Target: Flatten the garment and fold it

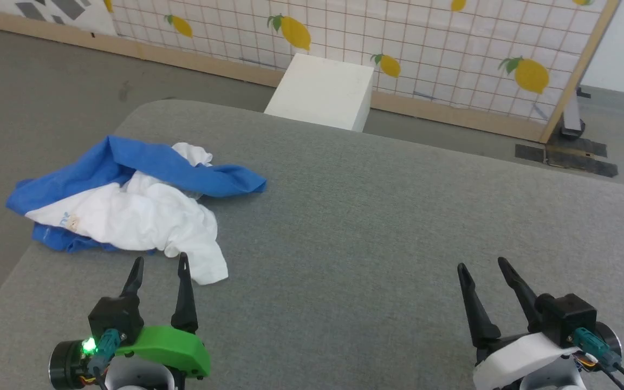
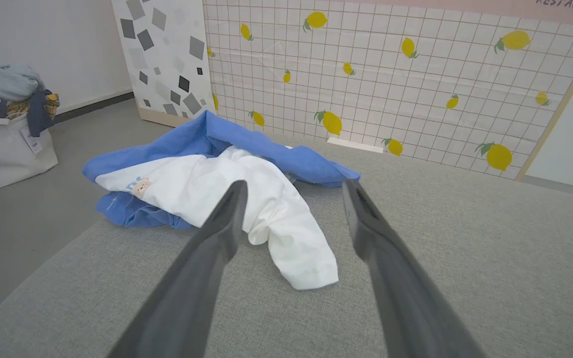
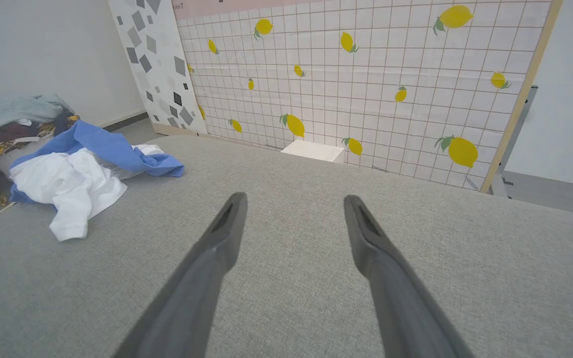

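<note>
Left pincer (image 1: pixel 161 259): fingers apart, holding nothing, well above the worktop (image 1: pixel 371 216) at about 7 o'clock in the head view. Its tips stop just short of the garment (image 1: pixel 144 211), which lies at its 12 o'clock. A white lobe with a stitched hem reaches toward the tips at 1 o'clock. Judgement: this arm is placed for first contact because the cloth is on its side.

Right pincer (image 1: pixel 481 264): fingers apart, empty, at 5 o'clock, well apart from the garment, with bare grey fabric ahead of it. Judgement: it is on standby, since flattening needs two hold points.

Garment: a crumpled heap at 10 o'clock on the worktop, white body bunched in the middle, one blue sleeve draped across its far side toward 2 o'clock. Flattening not yet begun.

Hard to make out: the neckband and second sleeve cannot be separated in the folds. A small chest print is partly buried. The heap's 9 o'clock edge appears to overhang the worktop rim, though this is uncertain.

Beyond, at 12 o'clock: a white box (image 1: pixel 323 89) against the lemon-print screen (image 1: pixel 453 49).
</note>
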